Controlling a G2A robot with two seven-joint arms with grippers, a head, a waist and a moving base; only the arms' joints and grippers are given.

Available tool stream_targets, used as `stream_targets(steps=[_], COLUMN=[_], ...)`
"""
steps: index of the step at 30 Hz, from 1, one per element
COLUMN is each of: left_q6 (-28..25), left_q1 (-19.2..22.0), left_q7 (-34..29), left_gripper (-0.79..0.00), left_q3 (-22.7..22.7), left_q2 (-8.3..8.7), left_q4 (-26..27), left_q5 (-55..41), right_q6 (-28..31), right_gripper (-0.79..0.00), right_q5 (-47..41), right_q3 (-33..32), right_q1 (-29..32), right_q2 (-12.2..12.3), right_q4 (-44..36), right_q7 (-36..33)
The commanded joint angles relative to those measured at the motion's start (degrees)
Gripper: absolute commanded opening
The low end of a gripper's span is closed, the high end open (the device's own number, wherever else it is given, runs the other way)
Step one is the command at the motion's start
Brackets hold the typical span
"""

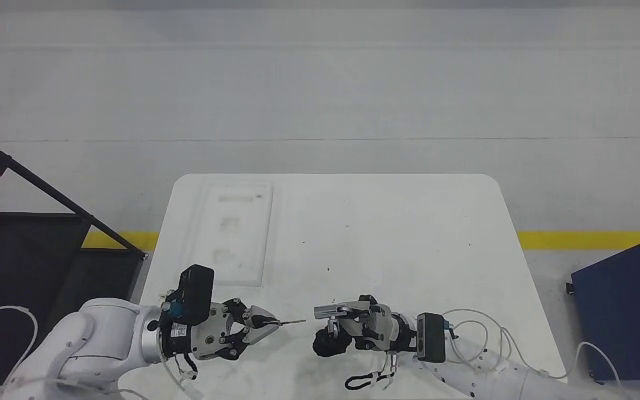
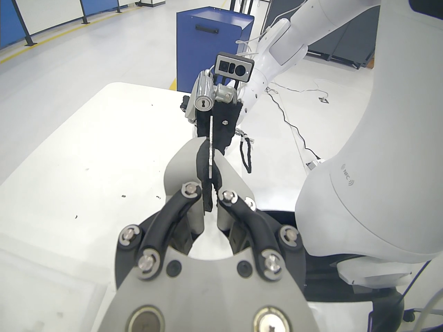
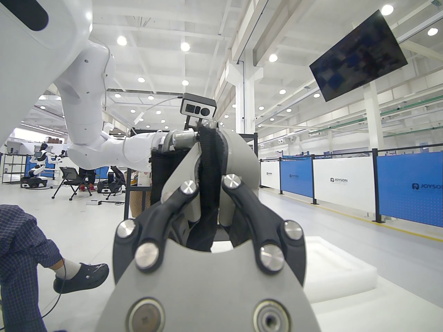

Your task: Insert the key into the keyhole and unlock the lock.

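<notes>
My left gripper (image 1: 268,322) hovers over the table's front left, shut on a thin metal key (image 2: 210,136) whose blade points right toward the lock. The silver lock (image 1: 330,311) is held above the table's front middle by my right gripper (image 1: 342,322), which is shut on it with black padded fingers (image 2: 226,119). In the left wrist view the lock's round keyhole face (image 2: 203,103) looks back at the key. The key tip stops a short gap from the keyhole, slightly off its line. In the right wrist view the lock's metal body (image 3: 183,138) shows beyond the right gripper's fingers (image 3: 211,153).
A flat white tray (image 1: 237,230) lies at the table's back left. A black cable loop (image 1: 362,381) hangs under the right wrist near the front edge. A blue cabinet (image 1: 605,300) stands off the table's right side. White table surface (image 1: 400,240) stretches behind both grippers.
</notes>
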State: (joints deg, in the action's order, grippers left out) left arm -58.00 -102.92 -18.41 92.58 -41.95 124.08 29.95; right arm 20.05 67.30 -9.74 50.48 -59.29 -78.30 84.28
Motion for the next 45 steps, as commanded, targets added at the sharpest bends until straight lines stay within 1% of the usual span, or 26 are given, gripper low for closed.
stream_targets(steps=[1, 9, 17, 27, 45], left_q6=[0.0, 0.0, 0.0, 0.0, 0.0], left_q1=[0.5, 3.3, 5.1, 8.0, 9.7], left_q7=[0.0, -0.3, -0.2, -2.5, -3.8], left_gripper=[-0.785, -0.785, -0.785, -0.785, -0.785], left_q3=[-0.4, -2.5, -4.4, -6.9, -8.6], left_q2=[0.17, 0.60, 0.77, 0.92, 0.72], left_q4=[-0.1, -1.5, -2.2, -3.9, -4.4], left_q5=[-0.3, -1.1, -2.4, -5.2, -6.6], right_q6=[0.0, 0.0, 0.0, 0.0, 0.0], right_gripper=[-0.785, -0.785, -0.785, -0.785, -0.785], right_q5=[0.0, 0.0, 0.0, 0.0, 0.0], right_q3=[0.0, 0.0, 0.0, 0.0, 0.0], right_q1=[0.0, 0.0, 0.0, 0.0, 0.0], right_q2=[0.0, 0.0, 0.0, 0.0, 0.0], right_q4=[0.0, 0.0, 0.0, 0.0, 0.0], right_q7=[0.0, 0.0, 0.0, 0.0, 0.0])
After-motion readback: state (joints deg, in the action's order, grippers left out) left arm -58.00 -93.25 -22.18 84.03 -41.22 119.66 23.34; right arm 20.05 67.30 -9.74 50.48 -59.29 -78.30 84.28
